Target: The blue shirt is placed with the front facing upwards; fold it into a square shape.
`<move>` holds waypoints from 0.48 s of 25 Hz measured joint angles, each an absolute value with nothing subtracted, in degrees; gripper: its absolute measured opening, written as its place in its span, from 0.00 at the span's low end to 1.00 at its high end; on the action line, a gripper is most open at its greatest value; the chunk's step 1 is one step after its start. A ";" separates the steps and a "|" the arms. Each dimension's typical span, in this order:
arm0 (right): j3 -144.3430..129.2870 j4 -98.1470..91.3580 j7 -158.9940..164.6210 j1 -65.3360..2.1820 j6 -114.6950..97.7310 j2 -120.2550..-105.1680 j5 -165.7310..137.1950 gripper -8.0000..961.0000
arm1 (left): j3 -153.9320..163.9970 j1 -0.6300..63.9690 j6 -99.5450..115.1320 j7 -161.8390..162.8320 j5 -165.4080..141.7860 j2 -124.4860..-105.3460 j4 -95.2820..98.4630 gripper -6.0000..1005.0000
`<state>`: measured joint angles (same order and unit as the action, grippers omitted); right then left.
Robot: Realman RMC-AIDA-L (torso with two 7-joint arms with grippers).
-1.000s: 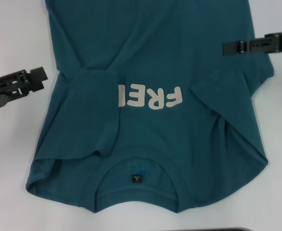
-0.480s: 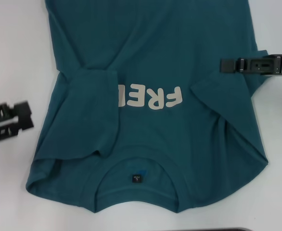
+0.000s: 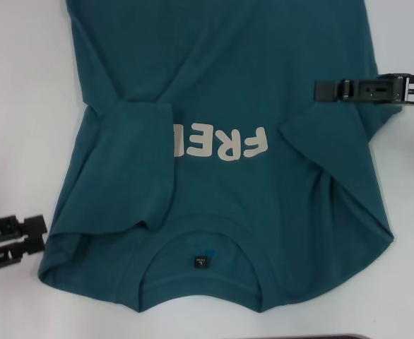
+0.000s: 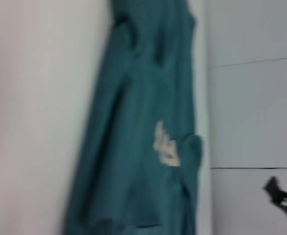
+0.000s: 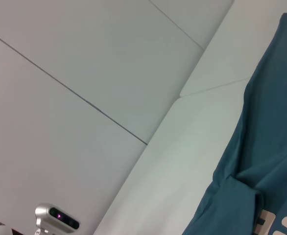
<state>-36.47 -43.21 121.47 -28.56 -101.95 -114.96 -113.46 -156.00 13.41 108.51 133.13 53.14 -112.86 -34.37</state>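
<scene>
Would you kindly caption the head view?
Blue shirt lies face-up, both sleeves folded inward; left gripper beside it, right gripper above it.

Matt, creased cotton-like blue shirt [image 3: 228,92] on a smooth white table [image 3: 23,85].

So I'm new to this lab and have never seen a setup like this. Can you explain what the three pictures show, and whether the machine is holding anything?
It is a robot with two arms, each ending in a gripper, and three cameras. The head view looks down from the robot's head onto a white table. On it lies the blue shirt, front up, collar nearest the robot, with both sleeves folded inward; the left one covers part of the pale lettering. The left gripper is over the table beside the shirt's shoulder corner. The right gripper reaches in over the shirt's right side, above the folded sleeve. The other two pictures come from cameras on the wrists: both show the shirt from the side, and the right one also shows the wall behind. Nothing looks lifted or held.
</scene>
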 joint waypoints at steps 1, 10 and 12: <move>-36.47 -43.20 121.53 -28.58 -101.73 -114.96 -113.48 0.78 | -156.04 13.34 107.86 133.54 52.25 -112.86 -34.40 0.54; -36.47 -43.15 121.65 -28.55 -99.60 -114.83 -113.61 0.78 | -155.97 13.15 105.81 133.51 50.35 -112.87 -34.46 0.54; -36.47 -43.15 121.64 -28.58 -99.47 -114.79 -113.60 0.78 | -156.02 13.13 105.58 133.48 50.33 -112.78 -34.46 0.55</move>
